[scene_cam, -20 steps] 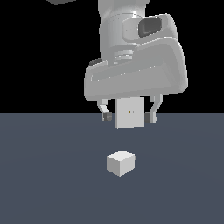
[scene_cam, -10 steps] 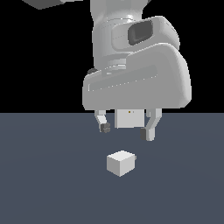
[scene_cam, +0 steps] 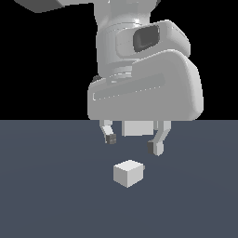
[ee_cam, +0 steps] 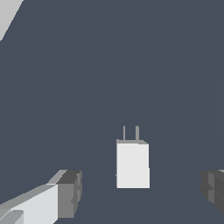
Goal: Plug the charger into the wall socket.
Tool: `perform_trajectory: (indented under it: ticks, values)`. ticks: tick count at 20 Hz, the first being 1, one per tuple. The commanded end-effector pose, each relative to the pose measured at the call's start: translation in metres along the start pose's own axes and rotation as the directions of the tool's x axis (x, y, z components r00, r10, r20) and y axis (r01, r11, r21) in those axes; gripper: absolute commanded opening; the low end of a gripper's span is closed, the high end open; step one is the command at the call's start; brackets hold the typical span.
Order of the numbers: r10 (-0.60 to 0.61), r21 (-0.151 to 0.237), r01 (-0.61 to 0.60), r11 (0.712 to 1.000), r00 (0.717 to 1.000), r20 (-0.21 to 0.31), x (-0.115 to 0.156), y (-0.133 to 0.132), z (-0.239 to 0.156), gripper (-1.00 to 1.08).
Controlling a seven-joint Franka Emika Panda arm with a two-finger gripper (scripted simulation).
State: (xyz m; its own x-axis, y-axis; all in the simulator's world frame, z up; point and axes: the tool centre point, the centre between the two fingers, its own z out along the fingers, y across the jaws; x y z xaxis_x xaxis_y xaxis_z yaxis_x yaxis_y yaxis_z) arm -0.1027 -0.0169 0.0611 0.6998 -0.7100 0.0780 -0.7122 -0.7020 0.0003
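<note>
The charger (scene_cam: 128, 172) is a small white cube lying on the dark grey floor. In the wrist view the charger (ee_cam: 132, 164) shows two thin prongs at one end. My gripper (scene_cam: 134, 143) hangs open just above and behind it, one fingertip (scene_cam: 111, 138) on each side, touching nothing. In the wrist view the gripper (ee_cam: 142, 192) straddles the charger with a wide gap. The wall socket (scene_cam: 137, 128) is mostly hidden behind my hand; only a plain white patch shows between the fingers. A white corner of it (ee_cam: 8, 17) shows in the wrist view.
The dark grey floor (scene_cam: 46, 195) stretches around the charger, with black background above it. My large white arm body (scene_cam: 144, 93) fills the upper middle of the exterior view.
My gripper has come down and toward the camera over the charger, looming larger. It now covers most of the wall socket. The charger has not moved.
</note>
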Motion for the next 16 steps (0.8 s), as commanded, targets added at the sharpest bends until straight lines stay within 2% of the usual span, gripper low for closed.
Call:
perform_trajectory:
  ticks: [1,10,16]
  values:
    - [0.0,0.0,0.0,1.0,1.0,0.0,-0.001,0.0,0.005,1.0]
    - [0.006,0.0,-0.006,1.0,1.0,0.001,-0.005,0.0,0.04,1.0]
    - [0.007,0.0,-0.007,1.0,1.0,0.001,-0.005,0.0,0.049,1.0]
